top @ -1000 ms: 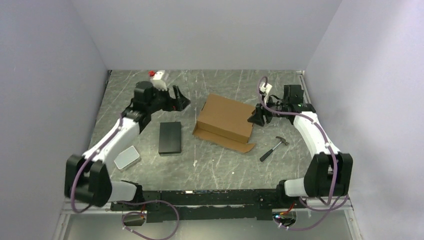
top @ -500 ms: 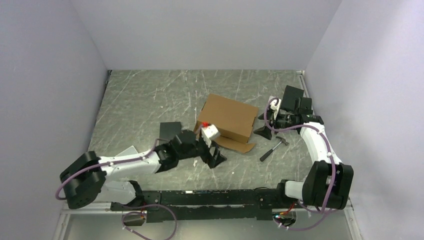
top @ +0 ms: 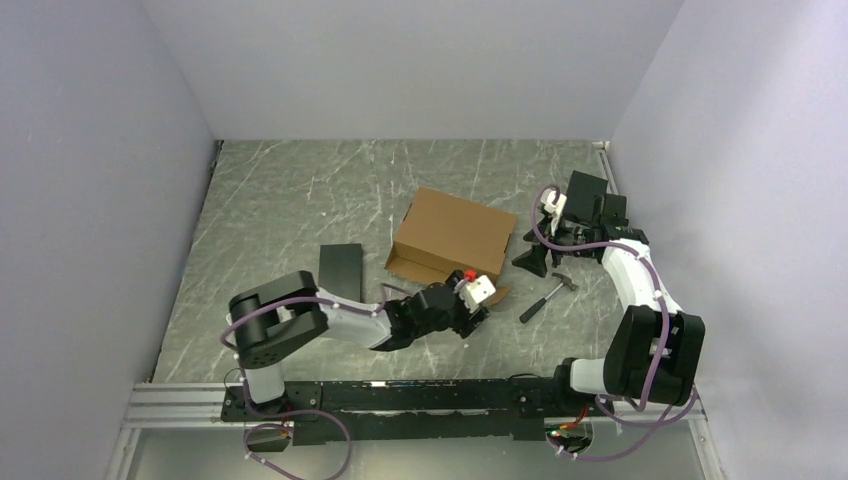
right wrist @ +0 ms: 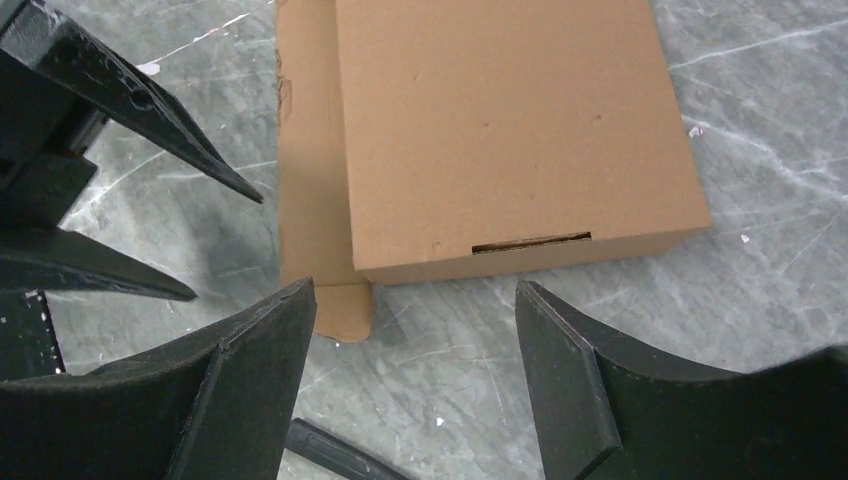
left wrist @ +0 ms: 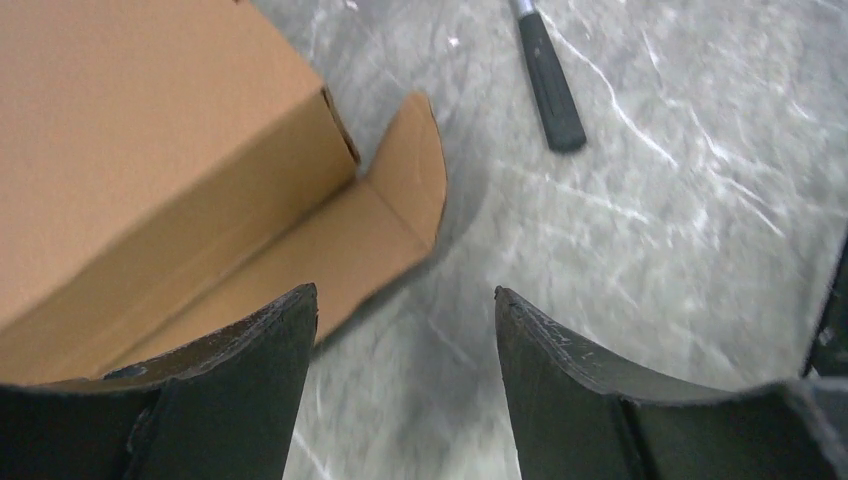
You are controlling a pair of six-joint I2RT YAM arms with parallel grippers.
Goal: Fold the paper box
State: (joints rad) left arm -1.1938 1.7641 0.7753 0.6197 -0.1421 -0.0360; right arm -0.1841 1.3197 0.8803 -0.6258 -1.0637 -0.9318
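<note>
A: Where does the plain brown corrugated cardboard box sit?

B: Just right of the middle of the grey marbled table. Its lid is down, and one long flap lies flat toward the arms, ending in a rounded corner.

A: Is there room round its edges?

B: There is bare stone behind it. A matt black rectangular block lies near its left end, apart from it. A small hammer with a black handle lies near the flap's right corner, not touching.

A: And the grippers?

B: The left gripper hovers just off that flap corner, jaws apart with nothing between them. The right gripper stands beside the box's right end, jaws wide and holding nothing. A narrow slot shows in the smooth wall facing it.
</note>
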